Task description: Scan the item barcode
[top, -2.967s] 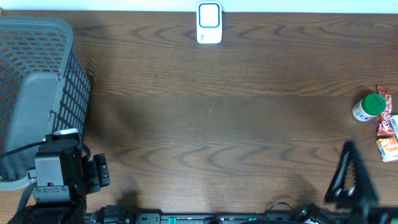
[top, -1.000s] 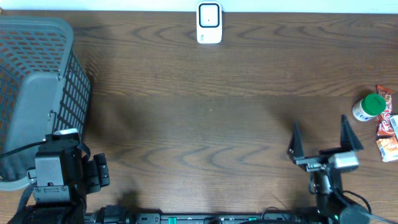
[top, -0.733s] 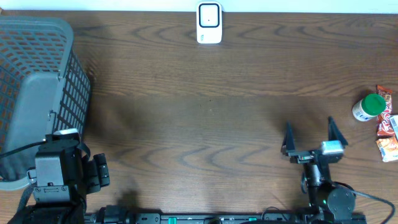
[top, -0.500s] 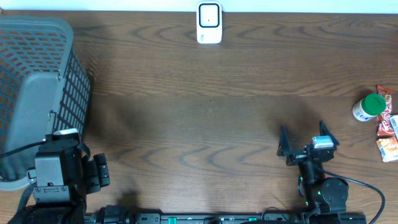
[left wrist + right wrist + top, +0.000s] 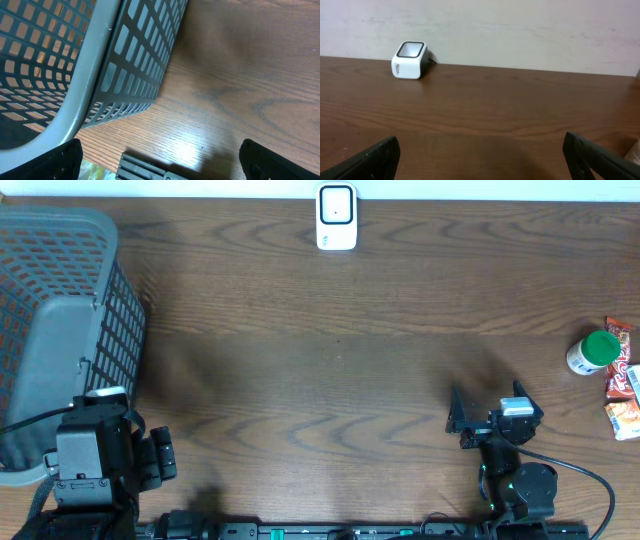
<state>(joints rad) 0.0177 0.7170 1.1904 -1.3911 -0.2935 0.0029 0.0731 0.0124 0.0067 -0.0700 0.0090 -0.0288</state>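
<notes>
While both arms sit at the near edge of the table (image 5: 330, 380), neither holds anything. The left gripper (image 5: 155, 150) has its jaws spread wide over bare wood, just beside the grey mesh basket (image 5: 60, 300). The right gripper (image 5: 488, 402) is likewise spread wide and empty, and its wrist camera looks across the wood toward the far wall.

Farther out and well apart from it, at the table's right edge, lie the candidate items: a small green-capped bottle (image 5: 598, 350) and, just beside it, a cluster of snack packets (image 5: 622, 385). Whether the bottle stands or lies is hard to tell from above.

The bottle is probably light, stiff and smooth, so it could roll or slip. A grip across its white body below the cap seems safest, leaving the label free. The packets look soft and crinkly and lie flat, so pinching one by an edge would likely work better, though its barcode may buckle.

Farthest away, at the back edge, stands the white scanner (image 5: 337, 218), its window facing up.
</notes>
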